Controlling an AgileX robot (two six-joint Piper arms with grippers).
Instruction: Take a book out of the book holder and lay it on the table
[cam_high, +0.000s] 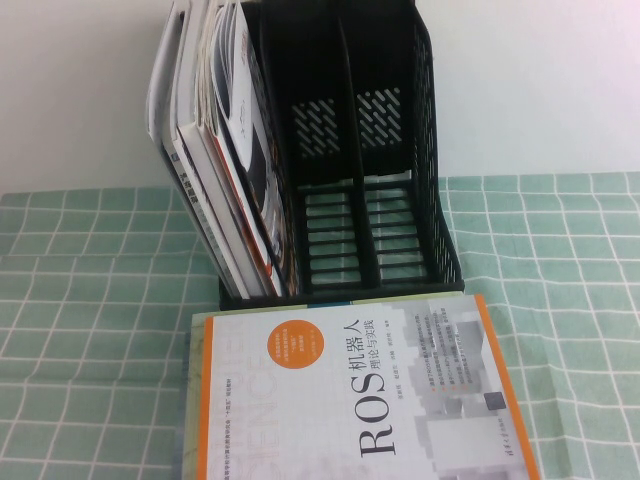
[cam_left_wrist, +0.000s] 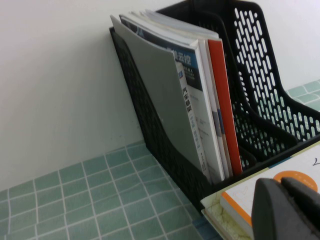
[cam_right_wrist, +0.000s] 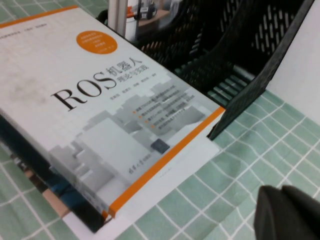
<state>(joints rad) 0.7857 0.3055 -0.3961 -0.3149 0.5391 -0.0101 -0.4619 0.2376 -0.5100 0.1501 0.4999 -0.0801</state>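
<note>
The book (cam_high: 380, 390), white and grey with a black "ROS" title and an orange circle, lies flat in front of the book holder (cam_high: 360, 150), on top of other flat books and a white sheet. It also shows in the left wrist view (cam_left_wrist: 239, 193) and the right wrist view (cam_right_wrist: 100, 100). The black slotted holder (cam_left_wrist: 260, 75) (cam_right_wrist: 250, 65) stands upright on the green checked table (cam_high: 90, 300). My left gripper (cam_left_wrist: 282, 184) is shut and empty, high above the table, short of the books. My right gripper (cam_right_wrist: 281, 192) is shut and empty above the cloth (cam_right_wrist: 240, 165), beside the book. Neither gripper shows in the high view.
Several magazines and thin books (cam_high: 230, 150) (cam_left_wrist: 200, 100) lean in the holder's left compartment; its two right compartments (cam_high: 385, 190) hold nothing. A yellow-green book (cam_left_wrist: 220, 215) and a white sheet (cam_right_wrist: 190, 165) stick out under the ROS book. A white wall stands behind.
</note>
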